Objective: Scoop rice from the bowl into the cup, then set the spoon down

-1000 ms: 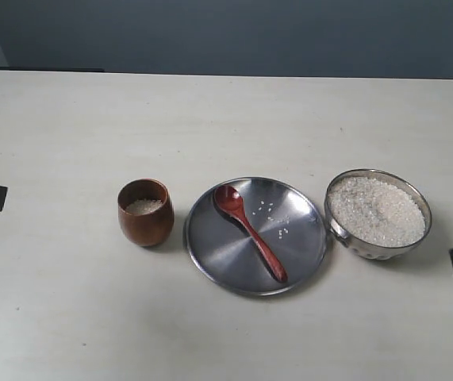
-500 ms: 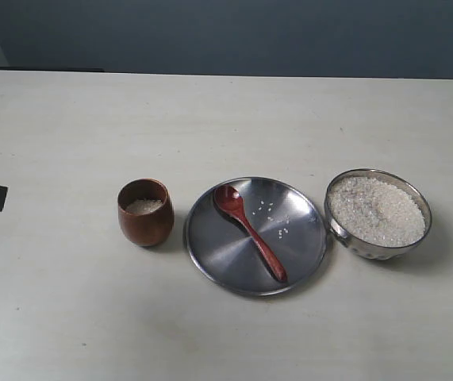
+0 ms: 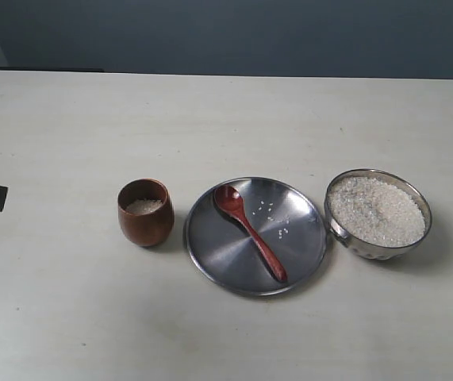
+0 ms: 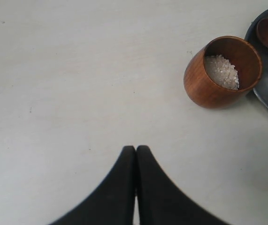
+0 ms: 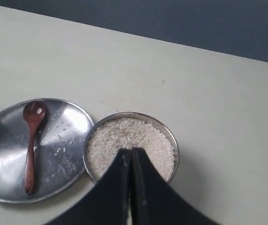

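A pale off-white, matte table (image 3: 226,119) fills almost the whole frame. Three things stand directly on it in a row across the lower middle. A small rounded dark reddish-brown wooden cup (image 3: 143,226) stands left of centre, a large flat round steel plate (image 3: 226,250) sits at the centre just beside the cup, and a round shiny deep-sided steel bowl (image 3: 366,249) stands at the right, close against the plate's edge.
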Tool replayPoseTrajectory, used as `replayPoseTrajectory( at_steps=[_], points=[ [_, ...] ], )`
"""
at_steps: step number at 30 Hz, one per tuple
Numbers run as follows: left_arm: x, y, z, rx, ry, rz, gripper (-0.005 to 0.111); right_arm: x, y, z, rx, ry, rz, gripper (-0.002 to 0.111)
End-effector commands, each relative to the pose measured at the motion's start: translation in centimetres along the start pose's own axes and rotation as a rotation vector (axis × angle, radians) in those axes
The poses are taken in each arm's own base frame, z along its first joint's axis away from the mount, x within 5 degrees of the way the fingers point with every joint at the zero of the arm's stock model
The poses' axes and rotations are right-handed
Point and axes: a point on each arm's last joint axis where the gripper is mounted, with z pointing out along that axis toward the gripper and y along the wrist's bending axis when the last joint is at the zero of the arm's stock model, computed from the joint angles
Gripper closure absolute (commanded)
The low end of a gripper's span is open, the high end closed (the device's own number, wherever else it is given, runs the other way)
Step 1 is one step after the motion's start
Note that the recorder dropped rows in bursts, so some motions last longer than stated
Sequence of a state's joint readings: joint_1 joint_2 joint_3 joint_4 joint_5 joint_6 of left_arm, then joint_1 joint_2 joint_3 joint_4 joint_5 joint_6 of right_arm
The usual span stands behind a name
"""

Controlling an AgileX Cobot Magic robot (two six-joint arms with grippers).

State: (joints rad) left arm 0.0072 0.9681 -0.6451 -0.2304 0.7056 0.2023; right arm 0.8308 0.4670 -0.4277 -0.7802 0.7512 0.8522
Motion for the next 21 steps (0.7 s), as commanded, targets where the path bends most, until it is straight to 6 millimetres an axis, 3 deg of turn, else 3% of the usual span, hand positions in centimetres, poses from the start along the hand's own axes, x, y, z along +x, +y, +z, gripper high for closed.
replayPoseTrajectory(
  at_steps=[1,21],
  points=[
    [0.02,0.04,0.07,-0.002,0.001,0.0,0.106,0.21,-0.08,0.01,0.004,0.005,0.007,0.108],
    [0.0,0.03,-0.03,-0.003,-0.005,0.001,0.106,0.18,-0.04,0.01,0.0,0.002,0.008,0.108]
  ],
)
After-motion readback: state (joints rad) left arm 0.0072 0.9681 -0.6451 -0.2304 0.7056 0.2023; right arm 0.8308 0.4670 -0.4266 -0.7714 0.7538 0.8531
